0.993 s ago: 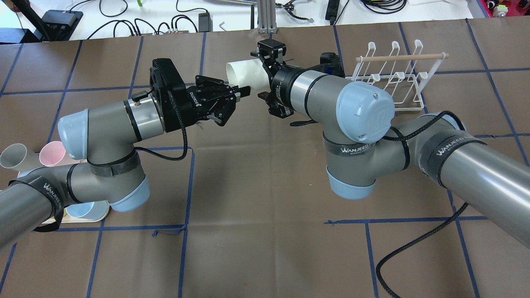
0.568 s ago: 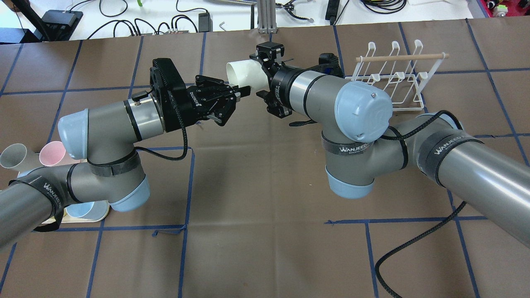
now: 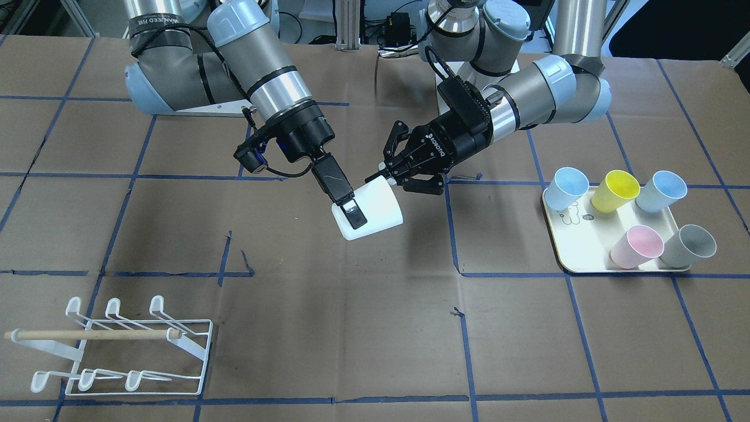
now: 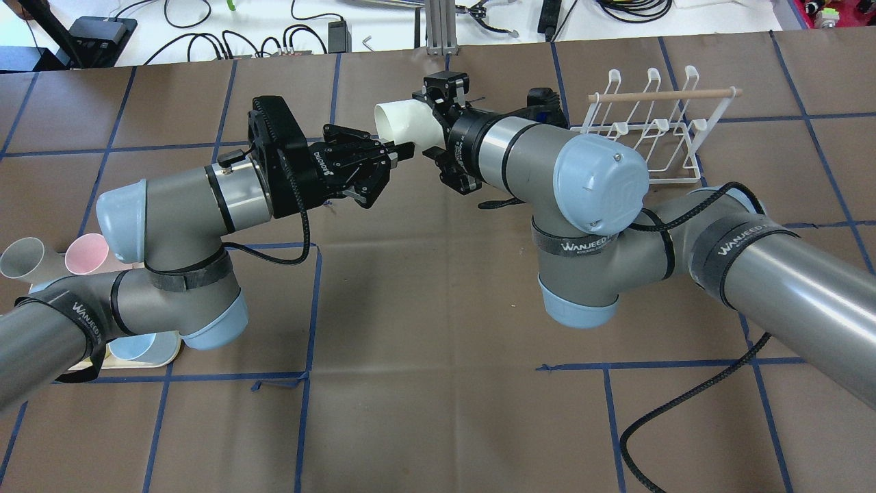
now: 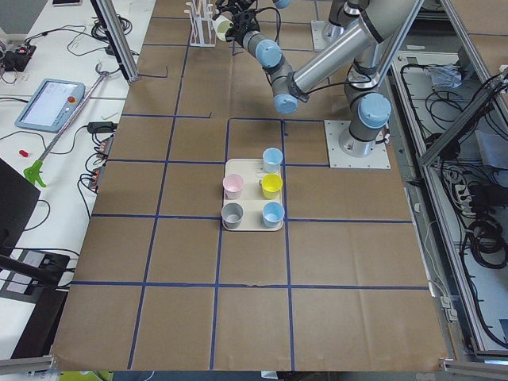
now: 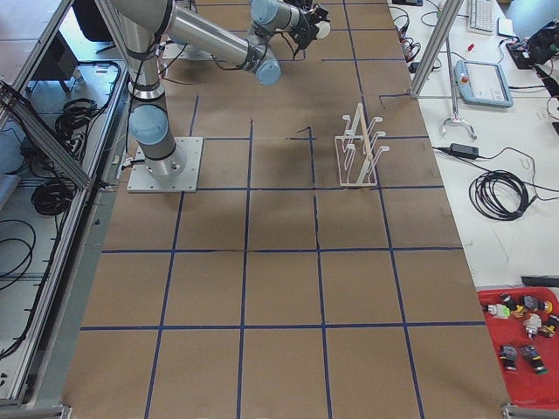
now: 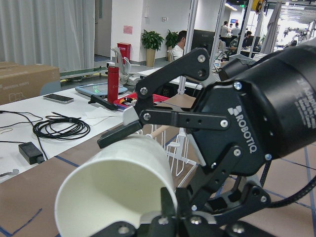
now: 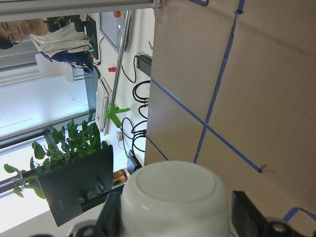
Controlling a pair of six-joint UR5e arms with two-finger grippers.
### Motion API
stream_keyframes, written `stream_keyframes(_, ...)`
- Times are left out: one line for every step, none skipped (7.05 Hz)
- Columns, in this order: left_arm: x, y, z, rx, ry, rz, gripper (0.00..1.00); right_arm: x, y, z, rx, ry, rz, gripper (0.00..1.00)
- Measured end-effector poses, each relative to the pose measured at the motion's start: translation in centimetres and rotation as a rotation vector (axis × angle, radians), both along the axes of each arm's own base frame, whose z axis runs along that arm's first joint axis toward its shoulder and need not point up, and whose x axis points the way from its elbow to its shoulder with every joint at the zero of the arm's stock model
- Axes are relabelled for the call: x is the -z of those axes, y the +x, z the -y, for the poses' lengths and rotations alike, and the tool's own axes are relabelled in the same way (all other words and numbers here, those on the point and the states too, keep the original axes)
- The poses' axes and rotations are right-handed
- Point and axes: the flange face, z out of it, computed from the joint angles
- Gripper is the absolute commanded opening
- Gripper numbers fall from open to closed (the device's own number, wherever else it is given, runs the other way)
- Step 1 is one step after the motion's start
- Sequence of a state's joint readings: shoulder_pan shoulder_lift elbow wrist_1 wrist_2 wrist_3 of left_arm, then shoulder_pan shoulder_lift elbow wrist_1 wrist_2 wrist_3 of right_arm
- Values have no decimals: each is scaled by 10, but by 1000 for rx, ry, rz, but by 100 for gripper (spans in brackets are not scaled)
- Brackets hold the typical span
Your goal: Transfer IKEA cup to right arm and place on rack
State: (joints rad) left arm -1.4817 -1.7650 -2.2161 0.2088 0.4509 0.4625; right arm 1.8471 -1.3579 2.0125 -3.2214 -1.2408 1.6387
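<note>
The white IKEA cup [image 3: 378, 212] [image 4: 404, 122] hangs on its side above the middle of the table, held between both arms. My left gripper [image 3: 381, 176] [image 4: 405, 147] is shut on the cup's rim, one finger inside the mouth and one outside. At the base end, my right gripper [image 3: 358, 215] [image 8: 175, 217] straddles the cup [image 8: 173, 197], its fingers [image 8: 112, 215] pressed against both sides. The white wire rack [image 3: 117, 346] [image 4: 650, 130] stands empty on the robot's right side, well apart from the cup.
A cream tray [image 3: 586, 261] on the robot's left side holds several coloured cups [image 3: 615, 190]. Black cables [image 4: 684, 404] trail from both wrists. Blue tape lines grid the brown table cover. Cables and devices lie on the white bench [image 4: 205, 27] beyond the far edge.
The right wrist has edged slightly farther onto the cup's base end. The cup and the left gripper have stayed where they were.
</note>
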Motion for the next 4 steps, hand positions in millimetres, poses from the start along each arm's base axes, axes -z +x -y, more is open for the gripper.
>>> stream_keyframes(-1, 0, 1, -1, 0, -1, 9, -1, 0, 0, 1, -2, 1, 79)
stream_keyframes(-1, 0, 1, -2, 1, -1, 9, -3, 0, 1, 2, -6, 2, 79)
stream_keyframes(0, 0, 1, -2, 2, -1, 9, -5, 0, 2, 3, -8, 3, 79)
stream_keyframes(0, 0, 1, -1, 2, -1, 9, -5, 1, 3, 3, -8, 3, 78)
